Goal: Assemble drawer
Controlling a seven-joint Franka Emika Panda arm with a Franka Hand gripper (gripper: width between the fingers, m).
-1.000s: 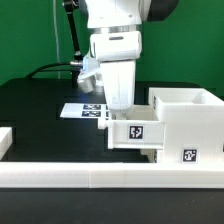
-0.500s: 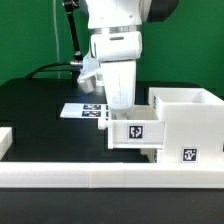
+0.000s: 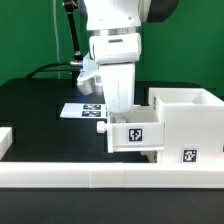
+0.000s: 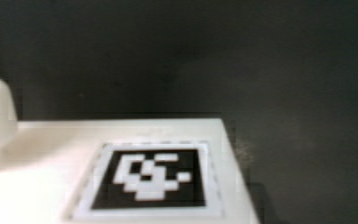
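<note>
In the exterior view the white gripper point(image 3: 121, 114) reaches down onto the far wall of a small white open-top tray point(image 3: 135, 134) with a square tag on its front. It holds the tray against the left side of the large white boxy housing point(image 3: 190, 122). The fingertips are hidden by the tray wall. The tray's underside seems slightly off the table. The wrist view shows a white tray surface point(image 4: 51, 140) with a black-and-white tag point(image 4: 149, 178) very close, over the black table. No fingers show there.
A long low white rail point(image 3: 100, 180) runs across the front. The marker board point(image 3: 82, 110) lies flat behind the gripper. Another white part point(image 3: 5, 138) sits at the exterior view's left edge. A black cable runs behind the arm.
The gripper and the tray have shifted very slightly toward the exterior view's left and down. Nothing else has moved.
</note>
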